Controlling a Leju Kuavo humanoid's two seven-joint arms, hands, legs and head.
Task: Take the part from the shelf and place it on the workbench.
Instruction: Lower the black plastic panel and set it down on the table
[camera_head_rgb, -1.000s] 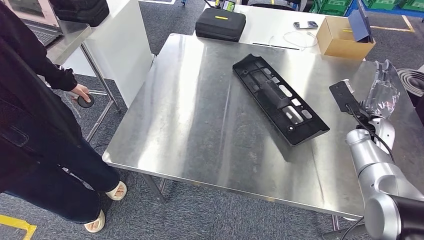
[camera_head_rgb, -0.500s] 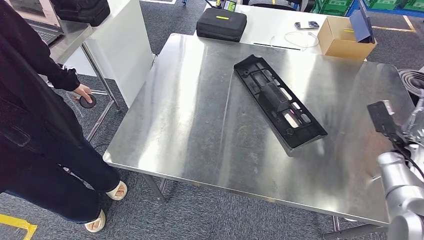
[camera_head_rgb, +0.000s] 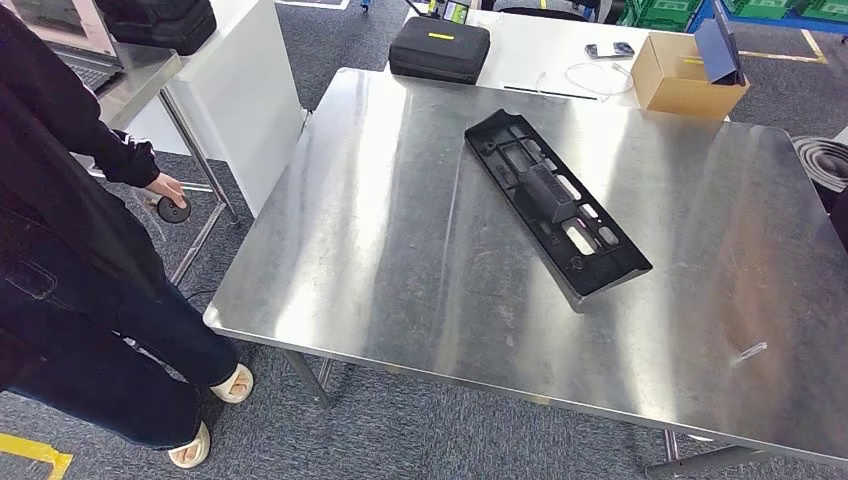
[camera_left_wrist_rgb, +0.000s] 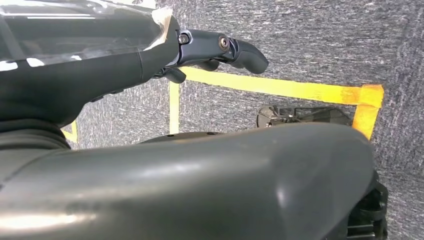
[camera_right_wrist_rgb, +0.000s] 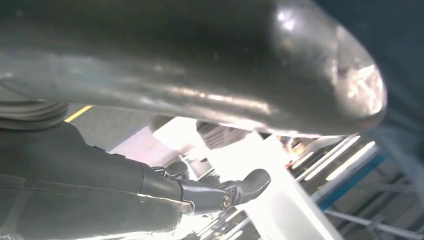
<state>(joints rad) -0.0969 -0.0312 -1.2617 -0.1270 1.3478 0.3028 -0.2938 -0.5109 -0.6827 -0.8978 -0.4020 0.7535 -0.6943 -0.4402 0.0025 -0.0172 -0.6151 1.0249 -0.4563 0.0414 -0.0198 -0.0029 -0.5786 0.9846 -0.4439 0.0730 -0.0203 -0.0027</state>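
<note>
On my left wrist feed, my left hand (camera_left_wrist_rgb: 150, 55) hangs over grey carpet (camera_left_wrist_rgb: 310, 45) crossed by yellow tape lines (camera_left_wrist_rgb: 280, 89); its fingers (camera_left_wrist_rgb: 225, 49) reach out straight and apart, nothing in them. On the right wrist feed, my right hand (camera_right_wrist_rgb: 165, 190) points up toward bright, washed-out lights, its fingers (camera_right_wrist_rgb: 235, 190) spread and holding nothing.

From the head camera I see the part (camera_head_rgb: 555, 205), a long black plastic panel with cut-outs, lying flat and slantwise on the steel workbench (camera_head_rgb: 380, 250), toward the far right half of its top. The brushed metal shows glare streaks and scuffs.

Behind the workbench stands a white table (camera_head_rgb: 530, 60) carrying a black zip case (camera_head_rgb: 440, 48), a phone (camera_head_rgb: 610, 49), a white cable (camera_head_rgb: 590, 78) and a cardboard box (camera_head_rgb: 685, 85). To the left, a person (camera_head_rgb: 70, 230) in dark clothes and sandals stands on the carpet beside a second steel table (camera_head_rgb: 135, 70), holding a small black disc (camera_head_rgb: 175, 208).
</note>
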